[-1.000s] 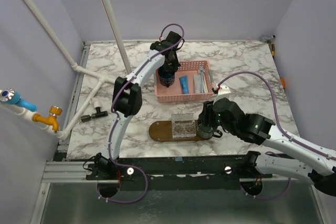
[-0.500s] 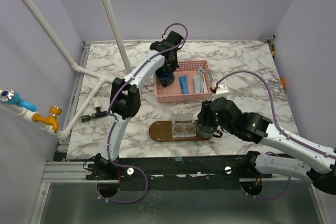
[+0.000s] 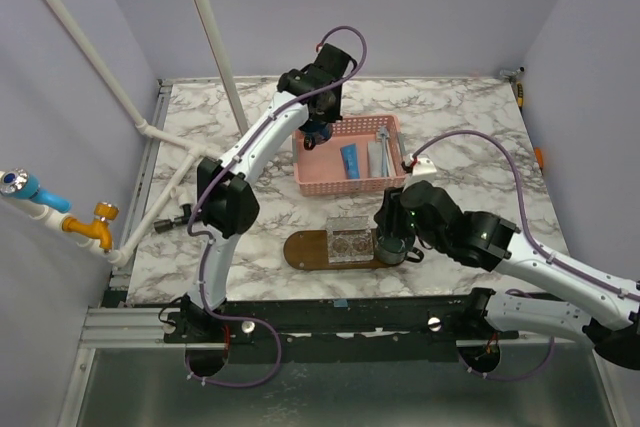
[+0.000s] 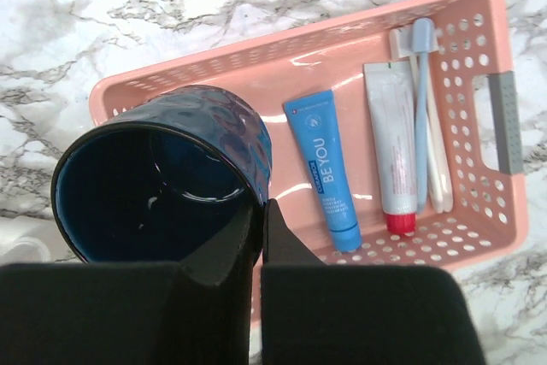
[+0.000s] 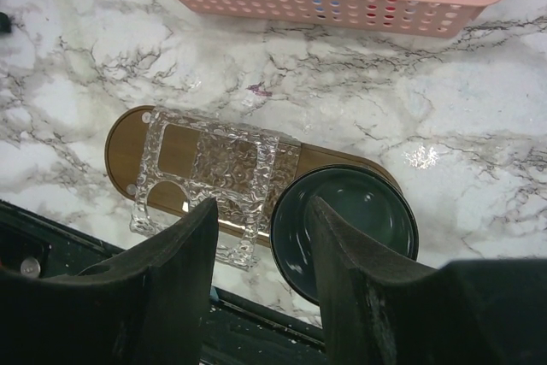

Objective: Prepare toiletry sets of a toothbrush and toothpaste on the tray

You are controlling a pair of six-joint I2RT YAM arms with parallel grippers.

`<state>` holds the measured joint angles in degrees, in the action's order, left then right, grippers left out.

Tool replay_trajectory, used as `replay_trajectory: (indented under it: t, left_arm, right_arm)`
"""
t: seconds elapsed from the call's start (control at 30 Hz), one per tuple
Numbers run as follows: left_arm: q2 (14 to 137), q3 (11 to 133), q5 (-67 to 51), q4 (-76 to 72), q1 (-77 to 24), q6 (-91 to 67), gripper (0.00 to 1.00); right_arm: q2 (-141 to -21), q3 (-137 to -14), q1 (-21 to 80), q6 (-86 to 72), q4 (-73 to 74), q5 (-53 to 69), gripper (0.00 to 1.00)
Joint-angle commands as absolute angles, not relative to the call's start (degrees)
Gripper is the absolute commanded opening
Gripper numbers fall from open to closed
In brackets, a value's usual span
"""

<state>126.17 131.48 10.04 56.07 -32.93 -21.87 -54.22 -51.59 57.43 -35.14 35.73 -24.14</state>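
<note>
My left gripper (image 4: 261, 220) is shut on the rim of a dark blue cup (image 4: 154, 185) and holds it above the left end of the pink basket (image 4: 299, 36), near the back of the table (image 3: 318, 129). In the basket lie a blue toothpaste tube (image 4: 325, 168), a white tube with a red cap (image 4: 393, 151) and two slim toothbrushes (image 4: 423, 108). My right gripper (image 5: 261, 228) is open over the brown tray (image 5: 124, 147), its jaws astride the left wall of a dark green cup (image 5: 359, 211) standing on the tray's right end.
A clear textured holder (image 5: 214, 168) lies across the middle of the tray. The basket's near wall (image 5: 282, 2) is just behind the tray. The table's dark front edge (image 5: 256, 318) is close below the tray. White pipes and a black fitting (image 3: 185, 217) are at the left.
My left gripper has lifted the dark blue cup out of the basket's left end, up and towards the back. The right gripper has barely moved.
</note>
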Motion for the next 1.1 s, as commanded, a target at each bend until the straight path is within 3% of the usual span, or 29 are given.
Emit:
replay_trajectory:
  t: [0.0,0.43,1.07]
  left_arm:
    - [118.65,134.37,12.59,58.07,-34.58,-18.45,0.0]
    - [103.04,122.28,19.77,65.11,-41.04,-16.79,0.0]
    - [77.34,81.52,18.05,57.92,-49.2,-25.35,0.0]
  right_arm:
    - [-55.4,-54.17,57.78,-36.0,36.85,-25.51,0.5]
    - [-55.78,-56.28,57.81,-36.21,39.23,-28.42,0.5]
    - [-55.75,-57.95,57.79,-40.25,45.07,-32.61,0.5]
